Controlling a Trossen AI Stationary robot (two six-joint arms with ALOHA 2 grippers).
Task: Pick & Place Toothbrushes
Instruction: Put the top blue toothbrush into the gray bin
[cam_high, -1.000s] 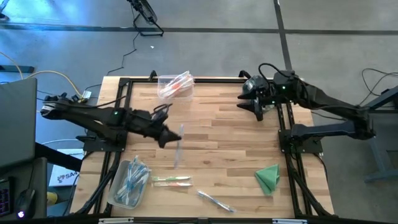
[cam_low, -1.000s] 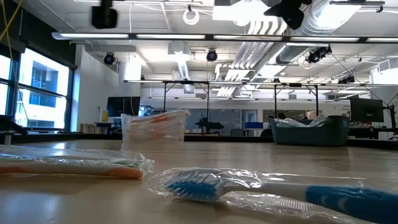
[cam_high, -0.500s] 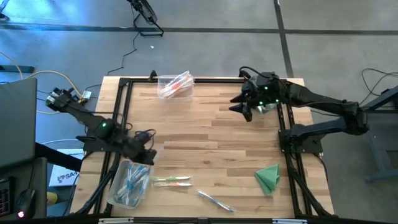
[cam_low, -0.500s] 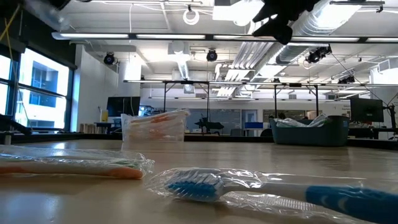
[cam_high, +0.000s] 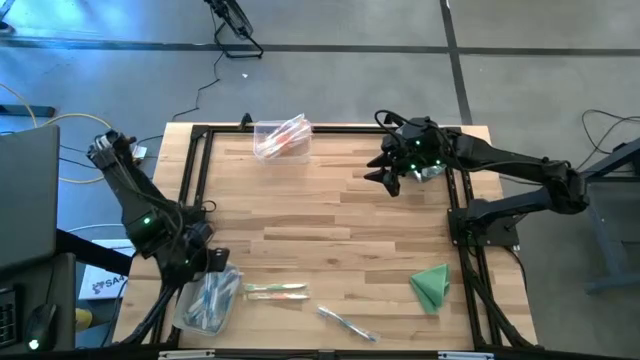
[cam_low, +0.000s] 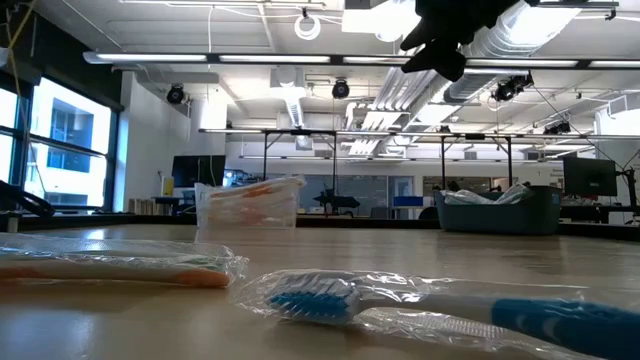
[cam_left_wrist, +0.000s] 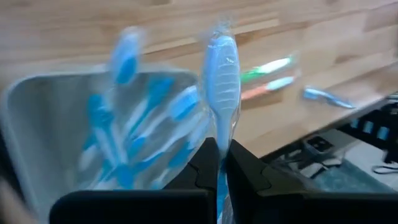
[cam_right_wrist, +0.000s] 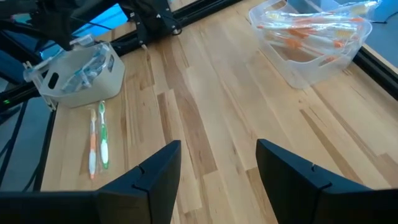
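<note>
Your left gripper (cam_left_wrist: 221, 163) is pinching a blue toothbrush (cam_left_wrist: 222, 81) right above the blue-brush bin (cam_left_wrist: 37, 118); the right gripper (cam_right_wrist: 217, 168) hangs half open, empty, near the orange-brush bin (cam_right_wrist: 311, 43).

Bright, even light from ceiling strips (cam_low: 300, 57) overhead; shadows on my table (cam_high: 340, 230) faint. Blue glare on the floor at far left. Low view: near wrapped toothbrush (cam_low: 420, 305) soft, room behind sharp, window at left bright. My left wrist view is motion-blurred, bin (cam_left_wrist: 56, 124) smeared. Right wrist view is crisp.
</note>
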